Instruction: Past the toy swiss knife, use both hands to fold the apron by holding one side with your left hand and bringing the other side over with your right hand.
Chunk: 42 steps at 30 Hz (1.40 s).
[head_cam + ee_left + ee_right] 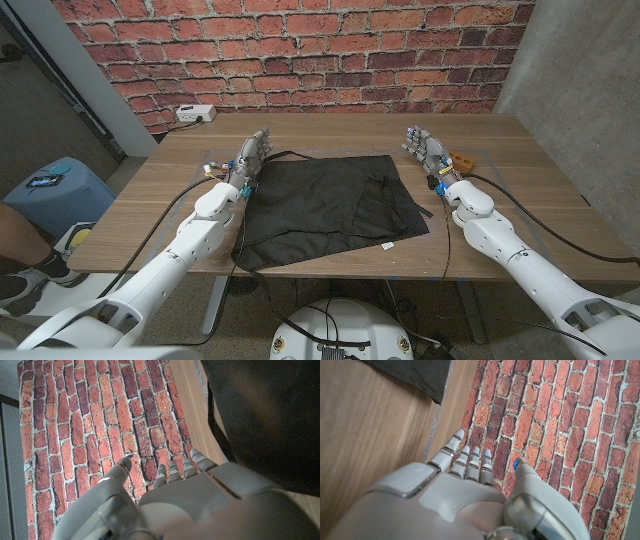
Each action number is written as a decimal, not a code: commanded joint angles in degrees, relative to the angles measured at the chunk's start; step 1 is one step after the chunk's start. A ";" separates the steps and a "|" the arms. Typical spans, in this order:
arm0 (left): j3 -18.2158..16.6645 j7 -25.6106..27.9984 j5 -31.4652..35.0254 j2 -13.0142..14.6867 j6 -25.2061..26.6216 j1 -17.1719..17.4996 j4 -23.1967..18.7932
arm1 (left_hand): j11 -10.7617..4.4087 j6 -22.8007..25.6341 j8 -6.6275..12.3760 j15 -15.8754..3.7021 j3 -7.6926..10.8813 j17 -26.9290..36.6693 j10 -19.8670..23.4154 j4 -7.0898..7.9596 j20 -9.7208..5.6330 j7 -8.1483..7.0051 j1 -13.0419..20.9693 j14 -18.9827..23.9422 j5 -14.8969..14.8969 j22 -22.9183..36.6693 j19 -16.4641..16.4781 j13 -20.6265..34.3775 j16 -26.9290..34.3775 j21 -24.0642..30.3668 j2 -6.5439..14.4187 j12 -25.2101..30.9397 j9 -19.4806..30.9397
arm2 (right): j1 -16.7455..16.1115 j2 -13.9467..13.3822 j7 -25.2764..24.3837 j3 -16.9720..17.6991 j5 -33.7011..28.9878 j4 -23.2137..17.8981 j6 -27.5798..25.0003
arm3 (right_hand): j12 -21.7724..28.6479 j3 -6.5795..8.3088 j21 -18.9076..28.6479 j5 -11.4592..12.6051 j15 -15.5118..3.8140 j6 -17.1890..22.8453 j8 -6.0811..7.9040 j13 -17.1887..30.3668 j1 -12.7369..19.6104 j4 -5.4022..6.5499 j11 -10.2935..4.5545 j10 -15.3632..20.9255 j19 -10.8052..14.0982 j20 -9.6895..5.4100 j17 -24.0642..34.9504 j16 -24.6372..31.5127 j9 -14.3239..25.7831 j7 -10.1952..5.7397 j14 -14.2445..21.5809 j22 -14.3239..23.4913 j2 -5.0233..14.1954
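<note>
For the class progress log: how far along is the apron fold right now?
Done: nothing yet. The black apron lies spread open on the table, with no side brought over.
In hand: the left hand sits at the apron's left edge and the right hand just past its right corner, beside the toy swiss knife; neither holds cloth.
Left: pin one side, carry the other across.

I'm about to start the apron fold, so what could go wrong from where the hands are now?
1. The apron lies close to the table's near edge, so pulling one side could drag it off.
2. Its loose strap lies near the left hand and might snag the fingers.
3. The small orange toy sits close beside the right hand, so a sweep toward the apron could knock it.
</note>
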 commanded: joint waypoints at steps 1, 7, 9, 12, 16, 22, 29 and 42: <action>0.09 0.86 0.27 0.36 0.21 1.60 -2.23 | 0.52 0.45 0.31 0.51 0.30 0.09 -0.01 -0.06 0.19 -0.17 0.82 -0.09 0.31 0.10 0.41 0.13 0.32 0.28 -0.03 0.32 0.12 | -0.10 0.29 0.16 -0.29 -0.02 0.11 0.34 | 0.26 0.43 0.15 0.38 -0.99 0.46 0.25 0.10 0.55 0.07 -0.03 0.56 0.52 -2.11 0.03 0.33 0.08 -0.09 0.54 0.18 -0.12; 0.13 1.07 0.78 0.73 -0.01 1.92 -2.87 | 0.54 0.48 0.32 0.48 0.32 0.08 0.00 -0.13 0.18 -0.16 0.91 -0.08 0.34 0.10 0.41 0.13 0.33 0.30 -0.02 0.34 0.12 | 0.03 0.22 0.29 -0.37 -0.08 0.14 0.22 | 0.32 0.43 0.06 0.36 -0.96 0.51 0.26 0.10 0.56 0.05 0.02 0.67 0.58 -2.11 -0.01 0.40 0.08 -0.04 0.55 0.18 -0.11; 0.17 1.22 1.02 0.88 -0.02 2.05 -3.15 | 0.53 0.56 0.36 0.48 0.33 0.08 -0.04 -0.16 0.17 -0.17 0.94 -0.08 0.35 0.10 0.40 0.13 0.33 0.30 -0.02 0.33 0.13 | 0.08 0.25 0.29 -0.38 -0.12 0.20 0.24 | 0.32 0.43 0.02 0.35 -0.99 0.53 0.26 0.09 0.57 0.05 -0.05 0.68 0.60 -2.11 -0.02 0.43 0.08 -0.04 0.60 0.18 -0.10; 0.31 1.40 1.46 1.14 -0.03 2.26 -3.53 | 0.44 0.57 0.36 0.52 0.34 0.08 -0.03 -0.22 0.18 -0.15 1.01 -0.08 0.37 0.10 0.37 0.13 0.33 0.29 -0.02 0.34 0.13 | 0.12 0.29 0.31 -0.38 -0.14 0.29 0.32 | 0.32 0.44 -0.02 0.34 -0.96 0.57 0.27 0.09 0.59 0.03 -0.16 0.67 0.62 -2.10 -0.04 0.45 0.07 -0.06 0.58 0.18 -0.09; 0.45 1.52 1.90 1.67 0.00 2.93 -4.57 | 0.45 0.49 0.32 0.49 0.37 0.07 -0.04 -0.32 0.20 -0.21 1.11 -0.11 0.40 0.09 0.35 0.13 0.32 0.30 -0.04 0.35 0.12 | 0.27 0.29 0.43 -0.41 -0.27 0.55 0.51 | 0.29 0.45 -0.11 0.33 -1.02 0.54 0.24 0.09 0.60 0.03 -0.06 0.57 0.64 -2.15 -0.07 0.47 0.07 0.01 0.52 0.18 -0.07; 0.22 1.73 1.91 2.97 0.57 4.56 -7.22 | 0.45 0.46 0.31 0.52 0.40 0.06 -0.16 -0.45 0.19 -0.16 1.24 -0.16 0.43 0.09 0.26 0.12 0.30 0.27 -0.06 0.31 0.12 | 0.35 0.16 0.35 -0.42 -0.58 0.59 0.72 | 0.23 0.48 -0.25 0.33 -0.96 0.58 0.24 0.09 0.67 -0.02 0.14 0.37 0.62 -2.13 -0.12 0.49 0.07 0.02 0.44 0.19 -0.04; -0.24 2.64 2.29 4.38 0.77 6.80 -9.99 | 0.42 0.32 0.26 0.55 0.42 0.05 -0.26 -0.59 0.20 -0.27 1.38 -0.24 0.46 0.09 0.24 0.12 0.28 0.28 -0.08 0.29 0.12 | 0.25 -0.01 0.16 -0.44 -0.93 0.57 0.92 | 0.25 0.51 -0.37 0.33 -0.86 0.53 0.21 0.09 0.73 -0.06 0.01 0.39 0.60 -2.11 -0.17 0.48 0.07 0.07 0.29 0.19 -0.01; -2.93 4.86 3.47 9.91 1.83 12.78 -18.65 | 0.33 -0.03 0.16 0.43 0.45 0.06 -0.50 -0.88 0.32 -0.39 1.67 -0.66 0.52 0.09 -0.05 0.10 0.18 0.22 -0.09 0.24 0.12 | 2.25 0.09 1.47 -1.20 -1.68 2.16 0.69 | 0.20 0.63 -0.59 0.34 -0.89 0.49 0.17 0.08 0.93 -0.19 -0.26 0.17 0.63 -2.15 -0.30 0.52 0.06 0.00 0.17 0.19 0.06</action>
